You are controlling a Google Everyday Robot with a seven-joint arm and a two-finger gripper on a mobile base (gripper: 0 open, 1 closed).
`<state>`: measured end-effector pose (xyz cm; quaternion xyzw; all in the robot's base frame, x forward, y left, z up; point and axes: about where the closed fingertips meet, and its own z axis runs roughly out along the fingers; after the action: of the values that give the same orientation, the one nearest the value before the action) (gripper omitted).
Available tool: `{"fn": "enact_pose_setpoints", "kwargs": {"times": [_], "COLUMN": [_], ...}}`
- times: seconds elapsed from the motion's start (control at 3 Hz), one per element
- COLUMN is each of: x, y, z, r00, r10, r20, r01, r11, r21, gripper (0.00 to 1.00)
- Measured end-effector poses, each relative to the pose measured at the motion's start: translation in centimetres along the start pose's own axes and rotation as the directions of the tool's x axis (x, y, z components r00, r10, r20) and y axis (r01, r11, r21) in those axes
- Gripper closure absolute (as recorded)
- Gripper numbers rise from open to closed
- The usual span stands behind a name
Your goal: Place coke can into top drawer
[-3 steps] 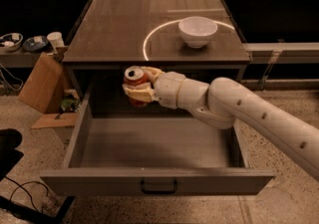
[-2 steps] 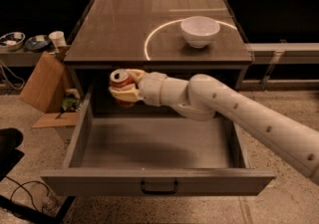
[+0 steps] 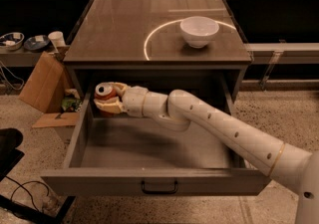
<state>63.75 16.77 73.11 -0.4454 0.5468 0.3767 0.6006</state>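
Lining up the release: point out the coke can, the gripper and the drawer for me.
coke can (image 3: pixel 104 90), camera view, on its silver top.
gripper (image 3: pixel 110 99), camera view, between its fingertips, holding the can over the drawer's back left corner.
drawer (image 3: pixel 99 184), camera view, on its front panel.

White arm (image 3: pixel 224 128) w/ rounded segments, small dark screw dots & one gold band; cream-tan gripper (image 3: pixel 107 99) just below tabletop (image 3: pixel 124 34) front-left corner.
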Motion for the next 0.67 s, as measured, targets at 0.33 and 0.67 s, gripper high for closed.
{"fn": "enact_pose_setpoints", "kwargs": {"times": [0.33, 0.67], "x": [2.5, 3.1], "y": [2.4, 3.2], "z": [-1.1, -3.0], "r00": [0.998, 0.999], "r10": [0.036, 0.042], "r20": [0.045, 0.014], "r01": [-0.036, -0.042], "r11": [0.9993, 0.9989], "r21": [-0.013, -0.021], "gripper": [1.0, 1.0]}}
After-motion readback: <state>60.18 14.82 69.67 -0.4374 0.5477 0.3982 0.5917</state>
